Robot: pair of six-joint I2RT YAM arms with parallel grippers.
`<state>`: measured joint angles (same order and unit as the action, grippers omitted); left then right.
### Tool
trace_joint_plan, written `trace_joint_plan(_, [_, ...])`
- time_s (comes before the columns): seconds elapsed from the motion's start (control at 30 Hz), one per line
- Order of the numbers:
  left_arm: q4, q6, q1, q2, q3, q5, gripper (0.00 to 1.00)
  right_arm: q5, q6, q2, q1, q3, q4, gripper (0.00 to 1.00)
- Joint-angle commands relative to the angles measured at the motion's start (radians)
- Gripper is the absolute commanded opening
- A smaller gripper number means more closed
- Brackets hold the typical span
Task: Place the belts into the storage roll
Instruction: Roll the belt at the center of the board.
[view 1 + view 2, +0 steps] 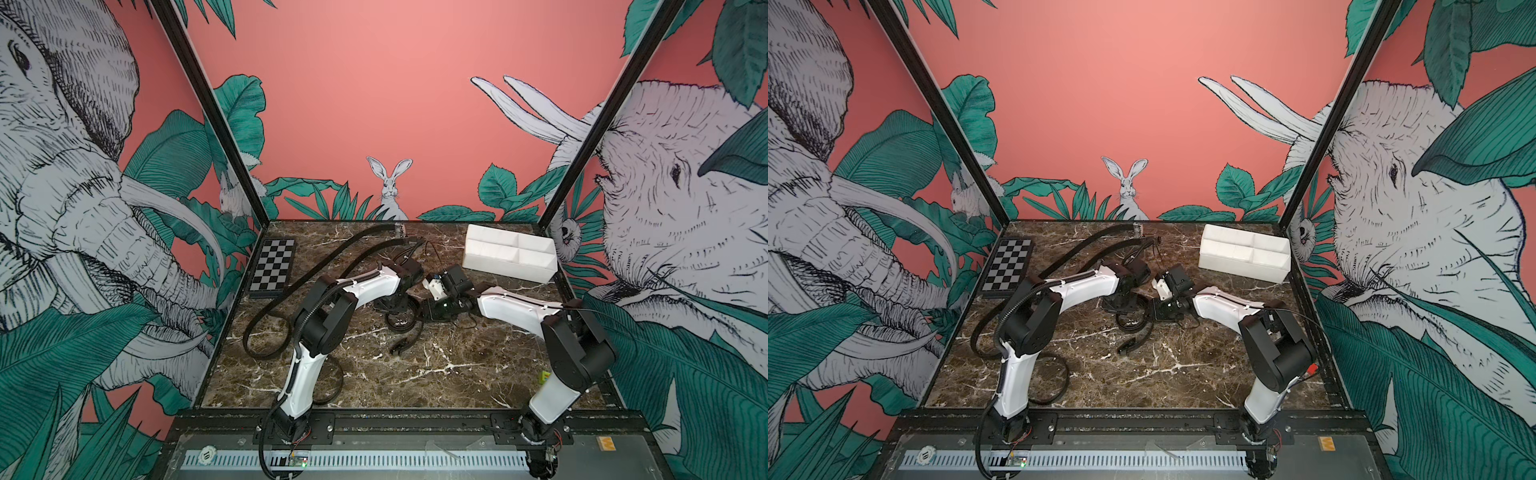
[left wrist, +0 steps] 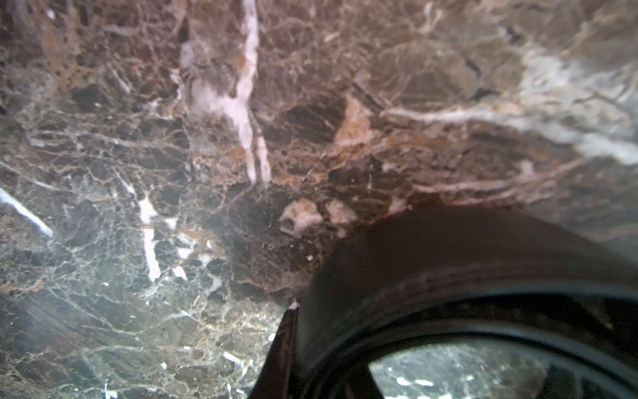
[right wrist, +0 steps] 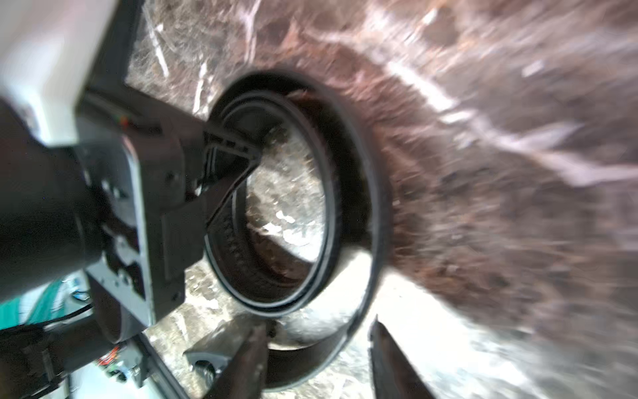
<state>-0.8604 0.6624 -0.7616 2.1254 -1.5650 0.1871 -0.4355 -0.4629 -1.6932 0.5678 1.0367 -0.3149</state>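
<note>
One belt [image 3: 352, 193] lies coiled in the middle of the desk [image 1: 457, 374]. Your left fingers [image 3: 224, 143] are clamped on its wall; the right fingers [image 3: 386, 362] stand apart astride the loose outer wrap. Lift on that single pinch and the coil may unwind, tail dragging and catching the rim of the empty tray [image 1: 507, 266], far right.

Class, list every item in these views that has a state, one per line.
storage tray: no belts inside
coiled belt: wound up, outside tray
long belt: unrolled, outside tray
looped belt: loose loop, outside tray
left gripper: jaws shut on coiled belt
right gripper: jaws open
checkered board: lying flat
</note>
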Motion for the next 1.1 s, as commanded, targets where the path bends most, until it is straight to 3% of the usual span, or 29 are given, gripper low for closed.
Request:
trace_joint_plan(0.0, [0.11,0.037,-0.022,0.14,0.056,-0.107,0.0,0.084,0.106,0.001,-0.026,0.059,-0.097,0.52])
trace_joint_plan(0.4, [0.106,0.039,-0.022,0.145,0.049,-0.109,0.0,0.046,0.247,-0.259,-0.028,0.327,-0.095,0.54])
trace_joint_plan(0.57, [0.106,0.042,-0.022,0.146,0.046,-0.109,0.0,0.019,0.26,-0.266,-0.002,0.315,-0.053,0.52])
trace_joint_plan(0.7, [0.109,0.046,-0.022,0.149,0.046,-0.112,0.0,0.031,0.245,-0.266,0.015,0.282,-0.037,0.4])
trace_joint_plan(1.07, [0.116,0.051,-0.022,0.157,0.041,-0.123,0.0,0.069,0.107,-0.175,0.065,0.1,0.065,0.26])
